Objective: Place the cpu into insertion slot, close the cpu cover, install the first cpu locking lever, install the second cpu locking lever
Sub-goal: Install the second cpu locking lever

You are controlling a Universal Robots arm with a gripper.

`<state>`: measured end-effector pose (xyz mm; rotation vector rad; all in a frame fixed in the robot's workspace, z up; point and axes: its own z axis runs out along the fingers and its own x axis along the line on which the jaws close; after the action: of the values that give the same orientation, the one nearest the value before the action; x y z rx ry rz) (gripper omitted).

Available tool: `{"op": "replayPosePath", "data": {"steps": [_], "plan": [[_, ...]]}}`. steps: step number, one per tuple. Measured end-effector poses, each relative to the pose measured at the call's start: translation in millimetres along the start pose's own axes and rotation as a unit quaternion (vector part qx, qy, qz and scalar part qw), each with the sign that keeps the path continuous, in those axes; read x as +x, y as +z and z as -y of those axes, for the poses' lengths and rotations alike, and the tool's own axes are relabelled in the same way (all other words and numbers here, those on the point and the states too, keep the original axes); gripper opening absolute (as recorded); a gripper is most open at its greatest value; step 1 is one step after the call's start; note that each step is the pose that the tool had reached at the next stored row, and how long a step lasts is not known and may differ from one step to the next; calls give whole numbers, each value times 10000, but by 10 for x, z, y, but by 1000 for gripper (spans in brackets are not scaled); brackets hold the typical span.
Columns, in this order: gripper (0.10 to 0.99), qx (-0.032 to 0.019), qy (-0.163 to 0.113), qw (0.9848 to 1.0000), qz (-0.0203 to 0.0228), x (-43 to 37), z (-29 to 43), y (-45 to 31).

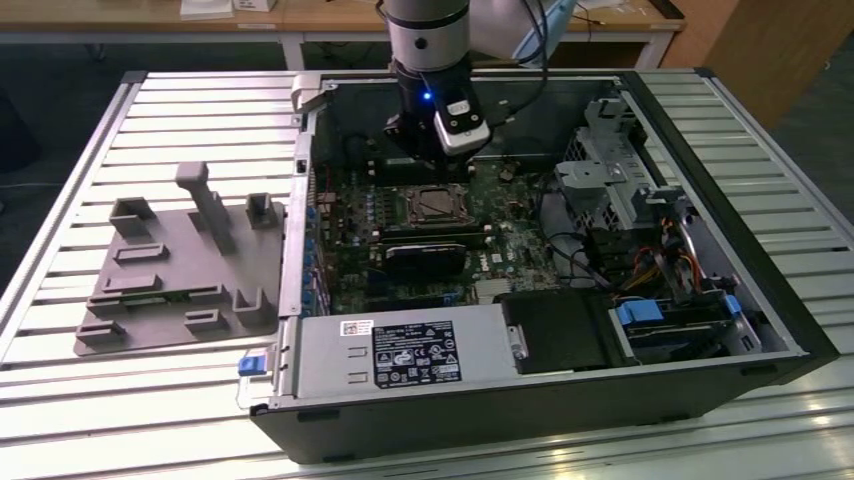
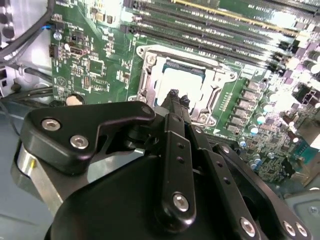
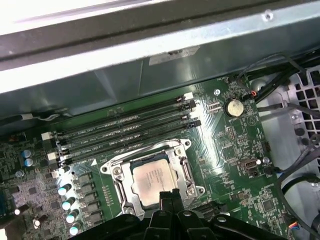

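The cpu (image 3: 151,178) lies flat in the insertion slot (image 3: 120,186), its pale silver top showing. In both wrist views the cpu cover (image 3: 178,155) lies down around it as a silvery frame. The chip (image 2: 182,82) and frame (image 2: 150,75) also show past the black fingers in the second wrist view. My gripper (image 3: 170,196) hangs just above the slot's near edge with its fingertips (image 2: 173,96) pressed together and nothing between them. In the exterior view the gripper (image 1: 424,165) stands inside the open computer case over the slot (image 1: 438,205). How the locking levers sit I cannot tell.
Long black memory slots (image 3: 125,132) run beside the socket, and a round coin battery (image 3: 233,107) sits on the green board. Cables and a drive cage (image 1: 627,190) fill the case at the exterior view's right. A grey fixture (image 1: 180,265) lies on the slatted table outside the case.
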<state>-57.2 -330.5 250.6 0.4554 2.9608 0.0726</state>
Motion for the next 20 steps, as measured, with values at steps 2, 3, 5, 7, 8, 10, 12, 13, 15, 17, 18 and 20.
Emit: {"op": "replayPosePath", "data": {"steps": [2, 3, 5, 7, 8, 10, 12, 13, 15, 17, 18, 20], "plan": [[102, 1, 1, 10000, 0, -10, 32, -1], [102, 0, 1, 10000, 0, -17, 53, -2], [102, -1, 0, 10000, 0, -31, 99, -2], [102, 0, 0, 10000, 0, -54, 171, -5], [102, 0, 0, 10000, 0, -61, 193, -5], [102, 0, 1, 10000, 0, -72, 229, -6], [102, 0, 0, 10000, -1, -80, 253, -6], [102, 1, 1, 10000, -2, -83, 264, -6], [102, 3, 0, 10000, -8, -88, 277, -5], [102, 15, 1, 10000, -46, -89, 285, 1], [102, 32, 3, 9999, -95, -90, 289, 5], [102, 77, 5, 9997, -219, -93, 296, 10]]}}
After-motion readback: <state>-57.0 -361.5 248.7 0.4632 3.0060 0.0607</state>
